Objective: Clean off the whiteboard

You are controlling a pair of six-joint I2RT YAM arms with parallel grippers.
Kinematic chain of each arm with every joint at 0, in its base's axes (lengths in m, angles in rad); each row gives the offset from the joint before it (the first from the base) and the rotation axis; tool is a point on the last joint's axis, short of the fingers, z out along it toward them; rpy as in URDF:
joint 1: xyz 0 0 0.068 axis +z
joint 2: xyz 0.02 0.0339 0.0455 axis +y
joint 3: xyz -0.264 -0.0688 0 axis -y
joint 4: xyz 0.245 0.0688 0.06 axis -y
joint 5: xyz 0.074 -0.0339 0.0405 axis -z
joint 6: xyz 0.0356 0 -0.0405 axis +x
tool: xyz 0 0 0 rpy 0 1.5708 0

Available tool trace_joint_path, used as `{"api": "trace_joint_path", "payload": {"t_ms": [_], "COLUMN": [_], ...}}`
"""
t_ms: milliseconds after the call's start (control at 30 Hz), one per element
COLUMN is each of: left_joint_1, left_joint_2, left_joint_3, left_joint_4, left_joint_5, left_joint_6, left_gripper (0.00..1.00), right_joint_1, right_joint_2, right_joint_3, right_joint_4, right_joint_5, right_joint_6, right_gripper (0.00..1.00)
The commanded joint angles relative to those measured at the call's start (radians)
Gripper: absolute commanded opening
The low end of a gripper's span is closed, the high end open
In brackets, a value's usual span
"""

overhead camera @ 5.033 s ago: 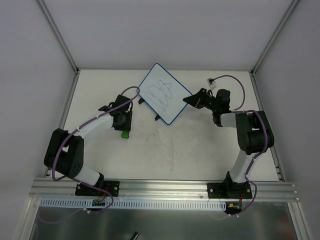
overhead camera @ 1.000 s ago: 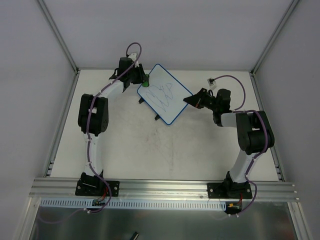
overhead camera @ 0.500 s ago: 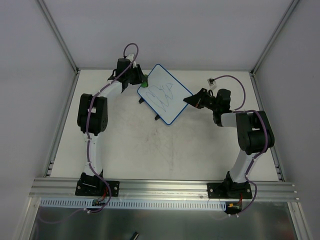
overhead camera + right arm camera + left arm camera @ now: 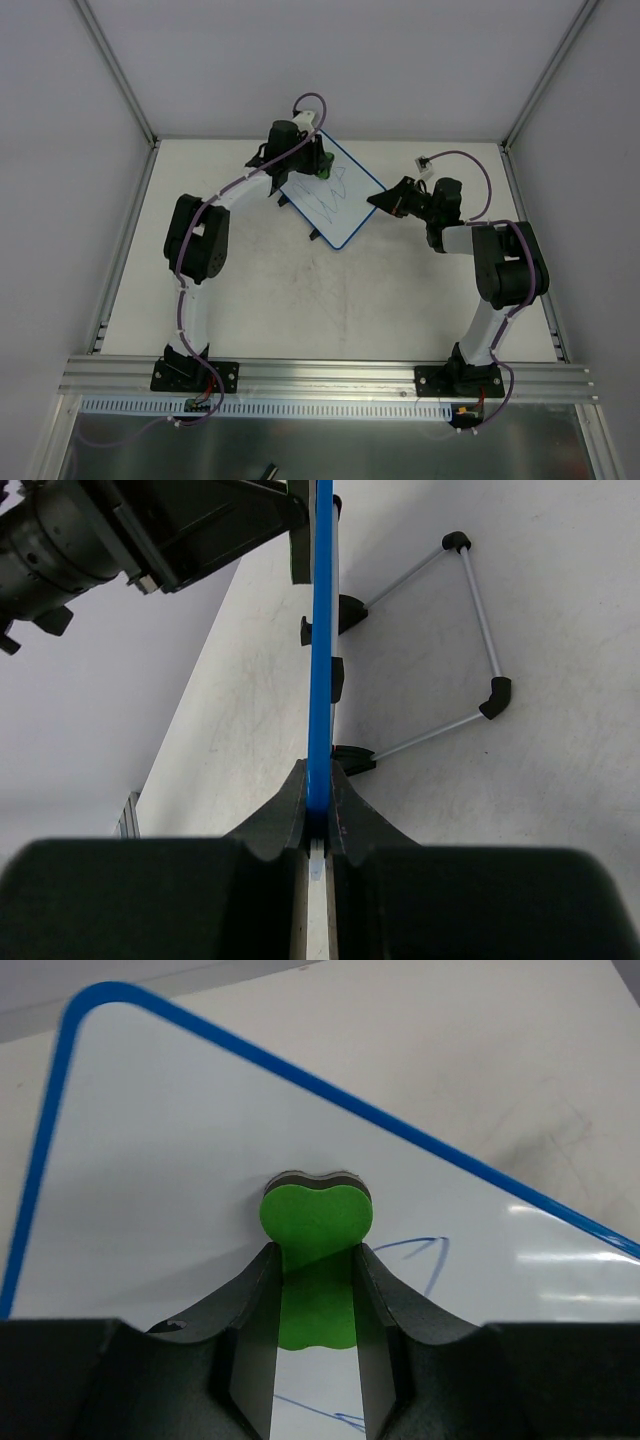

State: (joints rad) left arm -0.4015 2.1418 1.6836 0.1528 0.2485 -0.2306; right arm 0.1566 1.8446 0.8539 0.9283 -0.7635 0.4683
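"The whiteboard (image 4: 350, 218), where is it sitting?"

"It is standing tilted on its wire stand (image 4: 480, 610), toward the far middle of the table (image 4: 300, 300). The right gripper (image 4: 318, 780) is pinching the blue rim (image 4: 322, 630) at the board's right-hand corner. Its jaws are pressed tight on the thin edge, bracing the board."

"And the other arm?"

"The left gripper (image 4: 316, 1252) is clamping a green eraser (image 4: 315, 1222) between its fingers. It seems to be pressing the eraser's dark underside flat against the white face, close to the far edge."

"So how far along is the wiping?"

"Early, I'd judge. The patch around the eraser is looking clean, but the dark pen lines (image 4: 330, 195) are showing across the middle of the board. The left wrist view is also catching strokes just beside the eraser, on the side nearer the gripper."

"What is left, then?"

"Nearly all of it, by the look of things. The eraser is needing to sweep down over the scribble toward the board's near corner. Meanwhile the right arm should be steadying the rim, since a tilted board on a light stand is likely to slide under a push."
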Motion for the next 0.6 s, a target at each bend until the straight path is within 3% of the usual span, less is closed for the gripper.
{"api": "trace_joint_path", "payload": {"t_ms": [0, 367, 567], "left_joint_1": [-0.072, -0.183, -0.189], "left_joint_2": [-0.049, -0.082, -0.068], "left_joint_3": [-0.008, -0.038, -0.035], "left_joint_4": [0.027, 0.028, 0.028], "left_joint_5": [0.028, -0.015, -0.054], "left_joint_6": [0.077, 0.249, 0.240], "left_gripper": [0.00, 0.00, 0.00], "right_joint_1": [0.006, 0.006, 0.008], "right_joint_2": [-0.035, -0.036, -0.036], "right_joint_3": [0.037, 0.039, 0.039], "right_joint_4": [0.067, 0.066, 0.069], "right_joint_5": [-0.014, -0.016, -0.019], "right_joint_6": [-0.056, -0.053, -0.053], "right_gripper": [0.00, 0.00, 0.00]}}
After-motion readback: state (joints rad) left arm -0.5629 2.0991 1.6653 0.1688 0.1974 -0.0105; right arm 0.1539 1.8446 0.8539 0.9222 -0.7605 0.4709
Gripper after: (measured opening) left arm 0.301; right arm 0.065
